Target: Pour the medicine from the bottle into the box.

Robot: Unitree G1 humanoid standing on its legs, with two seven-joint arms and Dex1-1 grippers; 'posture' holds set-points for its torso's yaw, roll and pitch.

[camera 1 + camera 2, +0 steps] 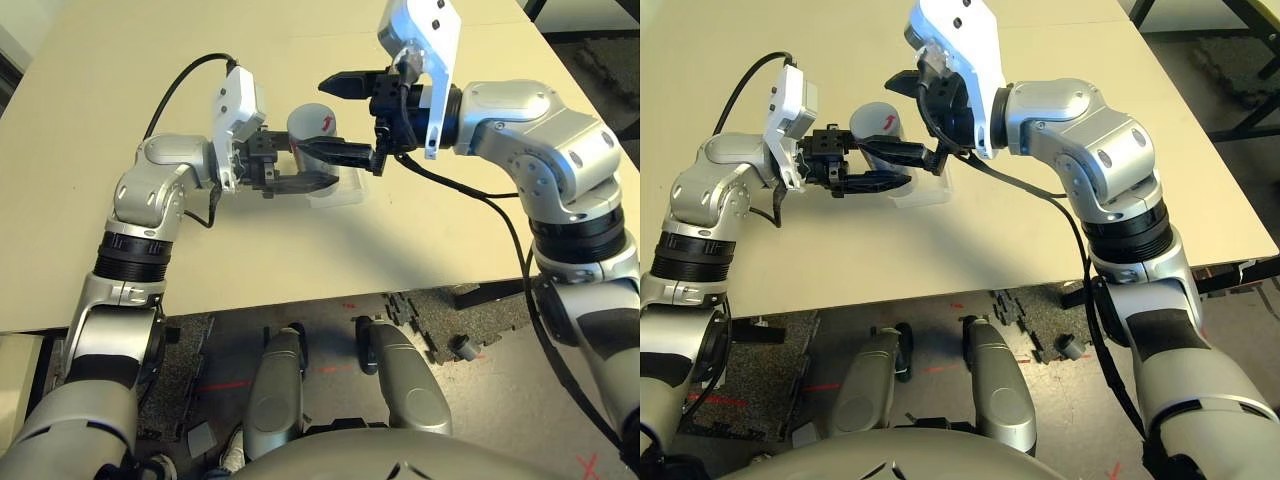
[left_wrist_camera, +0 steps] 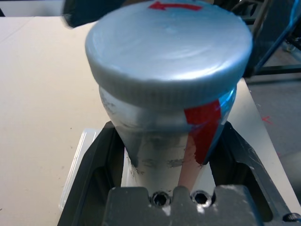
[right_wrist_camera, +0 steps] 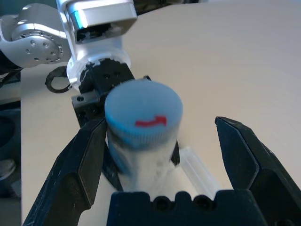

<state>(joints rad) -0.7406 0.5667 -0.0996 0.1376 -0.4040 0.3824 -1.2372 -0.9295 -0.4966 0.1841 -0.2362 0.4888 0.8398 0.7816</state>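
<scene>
Evidently, our left end effector (image 2: 169,125) is clamped around the waist of the silvery-grey cylindrical bottle (image 2: 155,153), its two black fingers pressing from either side below the cap. The bottle is held above the pale tabletop (image 1: 240,260), with its round grey cap (image 2: 169,52) on and uppermost; a red arrow marks the top and a red band runs down the side. We judge it light and fairly stiff, though its smooth, rounded wall may turn in the grip under twisting, so the left should hold the body firmly.

Just beside and partly below the bottle lies the shallow clear plastic box (image 1: 347,192). Part of it is hidden, so we cannot fairly tell whether the bottle's base overhangs it. It looks thin and likely to slide if nudged.

Farther right, our right end effector (image 3: 161,120) stands wide apart, holding nothing, with the cap between its fingers. We would take the cap by its ribbed rim, squarely and gently, and loosen it before tipping out the medicine.
</scene>
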